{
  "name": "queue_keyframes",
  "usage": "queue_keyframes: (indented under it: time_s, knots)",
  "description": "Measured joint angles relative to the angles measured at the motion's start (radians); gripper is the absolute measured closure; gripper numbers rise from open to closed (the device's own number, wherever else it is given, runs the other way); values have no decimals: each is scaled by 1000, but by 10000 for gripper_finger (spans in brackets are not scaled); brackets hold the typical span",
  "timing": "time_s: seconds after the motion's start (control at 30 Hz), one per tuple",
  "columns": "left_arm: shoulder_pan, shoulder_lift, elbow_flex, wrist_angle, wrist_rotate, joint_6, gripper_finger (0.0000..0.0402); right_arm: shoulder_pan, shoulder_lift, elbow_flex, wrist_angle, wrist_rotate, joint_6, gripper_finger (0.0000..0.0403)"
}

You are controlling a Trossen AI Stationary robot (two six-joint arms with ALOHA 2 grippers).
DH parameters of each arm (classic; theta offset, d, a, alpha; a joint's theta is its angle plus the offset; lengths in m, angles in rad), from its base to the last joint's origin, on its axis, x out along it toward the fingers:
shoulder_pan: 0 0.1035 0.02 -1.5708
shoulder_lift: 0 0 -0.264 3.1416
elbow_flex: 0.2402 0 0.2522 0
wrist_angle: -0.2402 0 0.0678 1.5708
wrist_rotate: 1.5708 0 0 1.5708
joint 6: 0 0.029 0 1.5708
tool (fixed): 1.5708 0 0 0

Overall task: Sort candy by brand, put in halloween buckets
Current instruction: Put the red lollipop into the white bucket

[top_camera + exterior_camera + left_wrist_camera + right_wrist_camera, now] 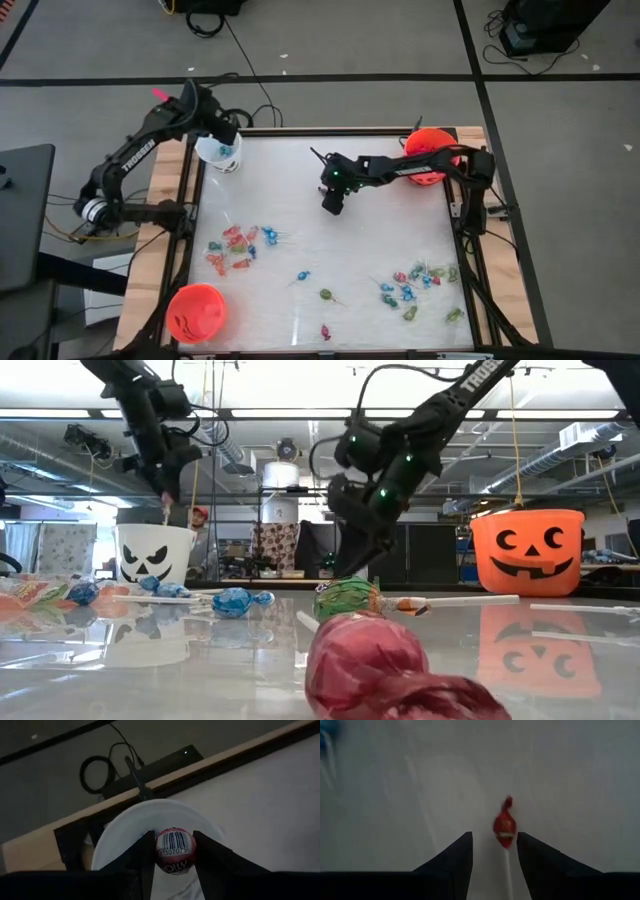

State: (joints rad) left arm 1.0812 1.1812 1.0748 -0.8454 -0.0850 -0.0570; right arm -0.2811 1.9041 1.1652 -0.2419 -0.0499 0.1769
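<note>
My left gripper (pixel 222 141) hovers over the white bucket (pixel 216 159) at the table's far left corner, shut on a red-pink lollipop (pixel 174 851). My right gripper (pixel 333 205) is open just above the table's middle. A red lollipop (pixel 504 827) lies ahead of its fingers, and the stick (pixel 508 868) runs back between them without visibly touching. One orange bucket (pixel 430 156) stands at the far right, another (pixel 197 312) at the near left corner. Loose candy lies in a left cluster (pixel 236 247) and a right cluster (pixel 415 286). My left gripper pinches the lollipop's round wrapped head (pixel 175 844) between its two fingers, coming from above and pointing down. The lollipop is lifted clear over the white bucket's mouth (pixel 125 822). In the low view its white stick (pixel 166 512) hangs down toward the bucket (pixel 155 555).
Single sweets lie scattered along the near side: a blue one (pixel 303 277), a green lollipop (pixel 327 296) and a red one (pixel 325 331). A raised black frame (pixel 160 290) borders the table's white surface. Bare surface stretches across the middle and far part, between the white and orange buckets.
</note>
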Motion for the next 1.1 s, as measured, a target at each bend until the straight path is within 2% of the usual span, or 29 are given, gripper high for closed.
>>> queue_keyframes:
  time_s: [0.23,0.37,0.47,0.63,0.87,1.1]
  knots:
    - [-3,91,0,-67,-7,-2,276,-15,32,0,-73,-10,-57,247]
    - [-3,125,0,-75,-11,-14,270,-29,46,2,-87,-23,-76,265]
    - [-3,126,0,-71,-12,-23,249,-37,63,5,-87,-35,-77,304]
    - [-3,128,0,-70,-12,-24,194,-41,66,5,-85,-33,-88,388]
    - [-3,128,10,-82,-3,-26,133,-40,62,3,-86,-23,-91,396]
    - [-4,97,94,-144,37,23,131,-32,23,-5,-85,-25,-34,400]
